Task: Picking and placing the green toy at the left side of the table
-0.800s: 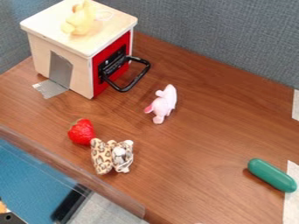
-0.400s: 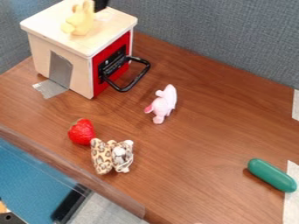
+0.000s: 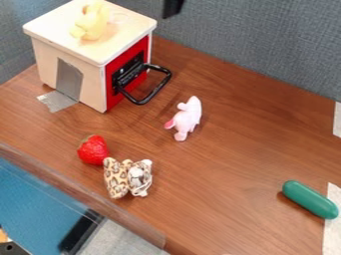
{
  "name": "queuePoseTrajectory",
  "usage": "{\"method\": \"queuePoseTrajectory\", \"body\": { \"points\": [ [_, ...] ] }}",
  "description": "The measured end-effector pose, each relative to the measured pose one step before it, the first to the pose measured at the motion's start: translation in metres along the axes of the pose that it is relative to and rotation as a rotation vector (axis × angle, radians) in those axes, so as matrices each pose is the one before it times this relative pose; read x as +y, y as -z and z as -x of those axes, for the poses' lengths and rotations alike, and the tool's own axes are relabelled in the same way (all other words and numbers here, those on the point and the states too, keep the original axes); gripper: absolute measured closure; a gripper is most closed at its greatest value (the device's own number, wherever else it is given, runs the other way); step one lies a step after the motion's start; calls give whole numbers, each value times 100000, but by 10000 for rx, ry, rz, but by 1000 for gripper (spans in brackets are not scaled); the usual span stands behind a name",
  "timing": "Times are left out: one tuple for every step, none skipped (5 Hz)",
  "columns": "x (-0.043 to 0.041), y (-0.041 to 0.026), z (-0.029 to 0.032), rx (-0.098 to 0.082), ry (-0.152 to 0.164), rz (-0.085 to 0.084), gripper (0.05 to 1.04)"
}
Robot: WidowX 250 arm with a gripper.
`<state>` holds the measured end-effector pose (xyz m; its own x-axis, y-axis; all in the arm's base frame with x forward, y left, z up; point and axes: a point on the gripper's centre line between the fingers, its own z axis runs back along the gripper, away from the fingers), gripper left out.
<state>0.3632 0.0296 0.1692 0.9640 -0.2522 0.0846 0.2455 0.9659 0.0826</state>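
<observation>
1. Tool point(image 3: 172, 7): at top edge of cam view, R of the wooden box point(image 3: 45, 60), only its low end in frame, in front of gray partition point(image 3: 253, 45). Open/closed: can't tell.
2. Green toy point(image 3: 310, 199): on table point(image 3: 220, 204), lower R of view, lying at a diag., lower end at white strip point(image 3: 332, 231). Well apart from tool.
3. Box: upper L, red front w/ black handle point(image 3: 158, 90), yellow toy point(image 3: 92, 22) on top.
4. Pink toy point(image 3: 190, 115): approx. mid-table, betw. box & green toy.
5. Strawberry point(image 3: 93, 150): lower L, just beside leopard-print toy point(image 3: 116, 178).
</observation>
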Motion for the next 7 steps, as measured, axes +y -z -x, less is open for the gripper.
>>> {"method": "queuePoseTrajectory", "body": {
  "points": [
    [-5448, 699, -1185, -121, 1783, 236, 83],
    [-3679, 656, -1220, -343, 1293, 420, 83],
    [-3646, 1531, -2003, -332, 2148, 21, 83],
    [-3088, 3136, -2041, -125, 1721, 94, 83],
    [-2645, 2385, -2226, -77, 1276, -94, 83],
    [-1410, 2053, -1437, 211, 518, 131, 83],
    [-797, 1566, -1382, 151, 346, 171, 83]
  ]
}}
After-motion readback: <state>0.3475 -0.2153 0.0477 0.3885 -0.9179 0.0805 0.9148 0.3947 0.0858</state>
